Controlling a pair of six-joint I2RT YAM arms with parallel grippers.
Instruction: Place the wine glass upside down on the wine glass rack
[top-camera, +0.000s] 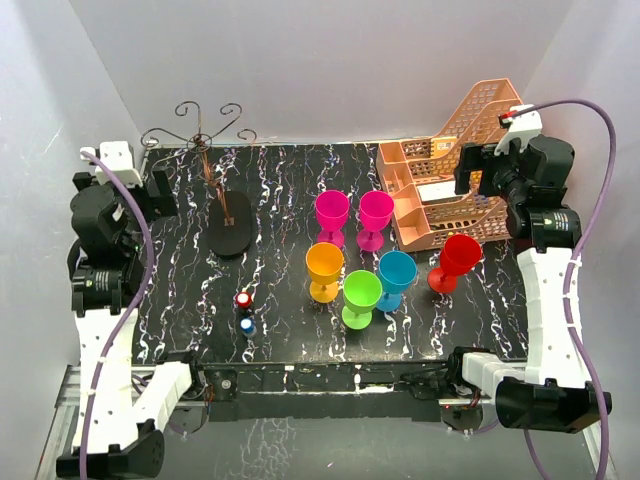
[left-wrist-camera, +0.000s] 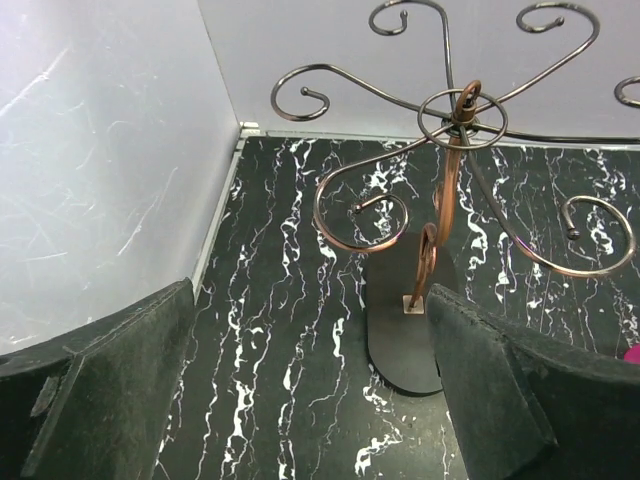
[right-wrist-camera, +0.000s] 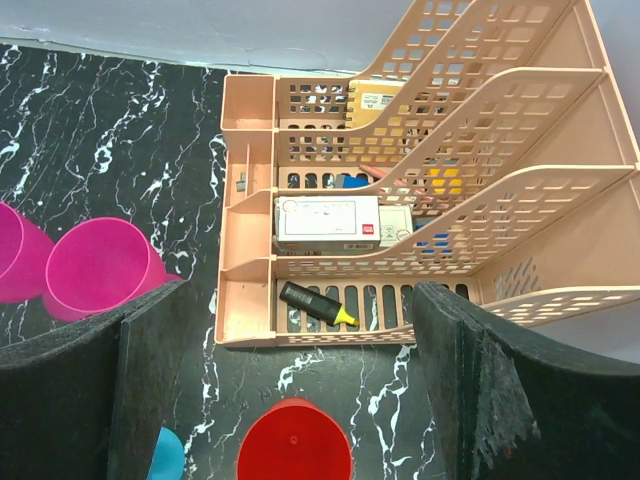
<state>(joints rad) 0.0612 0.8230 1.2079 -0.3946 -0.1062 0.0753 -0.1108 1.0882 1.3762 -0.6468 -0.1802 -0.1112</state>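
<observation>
Both arms hover with jaws spread wide, holding nothing. The left gripper (top-camera: 163, 195) faces the thin dark wire wine glass rack (top-camera: 212, 178), with scroll arms, copper stem and black oval base, at the far left of the black marbled table (top-camera: 280, 180). The coloured plastic wine glasses (top-camera: 361, 290) stand upright mid-table, well apart from the rack. The red wine glass (top-camera: 455, 258) is nearest the right gripper (top-camera: 468, 170), beside the peach plastic basket (top-camera: 440, 200).

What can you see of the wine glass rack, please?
The wine glass rack is a thin wire stand. Dark and coppery scroll arms curl out from a ring on top of a slim copper-coloured stem, which is fixed to a flat black oval base. It stands on the marbled table, back left, with nothing hanging from its arms.
</observation>
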